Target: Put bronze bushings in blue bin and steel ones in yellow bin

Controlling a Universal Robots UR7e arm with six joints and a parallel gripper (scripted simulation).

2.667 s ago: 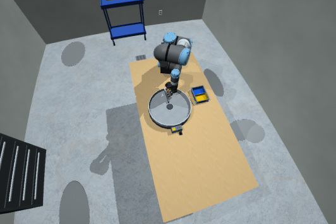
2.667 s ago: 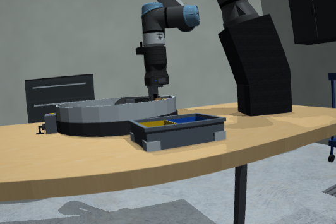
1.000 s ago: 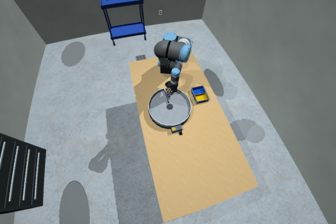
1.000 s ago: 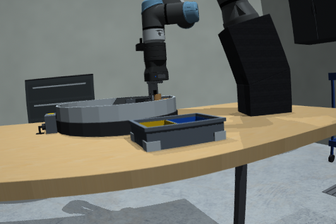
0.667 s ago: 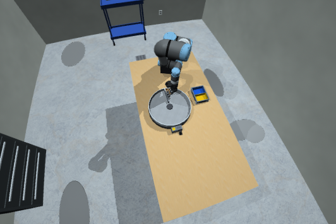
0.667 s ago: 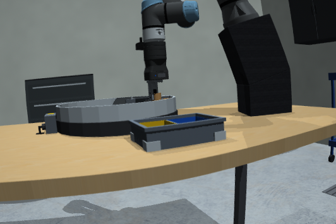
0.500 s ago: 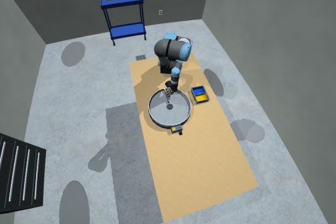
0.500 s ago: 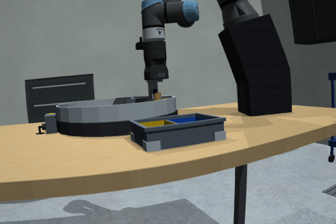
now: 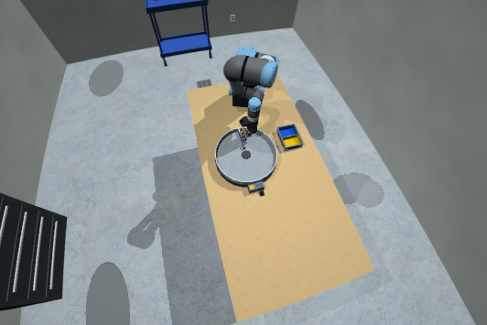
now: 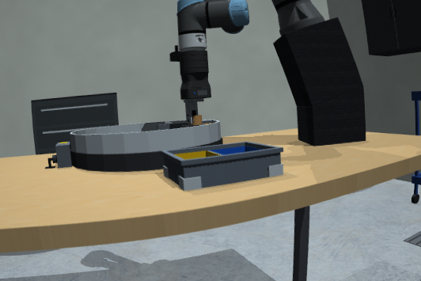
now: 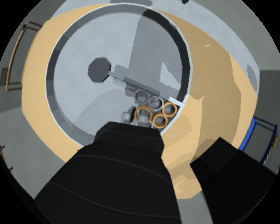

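My gripper (image 9: 246,133) (image 10: 193,116) hangs straight down over the far edge of the grey turntable (image 9: 229,174) (image 10: 138,138) (image 11: 55,90). It is shut on a bronze bushing (image 10: 197,119), which it holds just above the rim. In the wrist view a cluster of bronze and steel bushings (image 11: 155,111) lies against a grey bar near the rim, just ahead of the dark gripper body; the held bushing is visible there. The two-part bin stands beside the turntable, with a blue half (image 9: 286,132) (image 10: 233,149) and a yellow half (image 9: 293,143) (image 10: 189,155).
The arm's black base block (image 10: 328,83) stands behind the bin on the wooden table (image 9: 284,243) (image 10: 99,206). A small grey box (image 9: 255,188) (image 10: 63,154) sits against the turntable's rim. A blue cart (image 9: 180,18) stands by the back wall.
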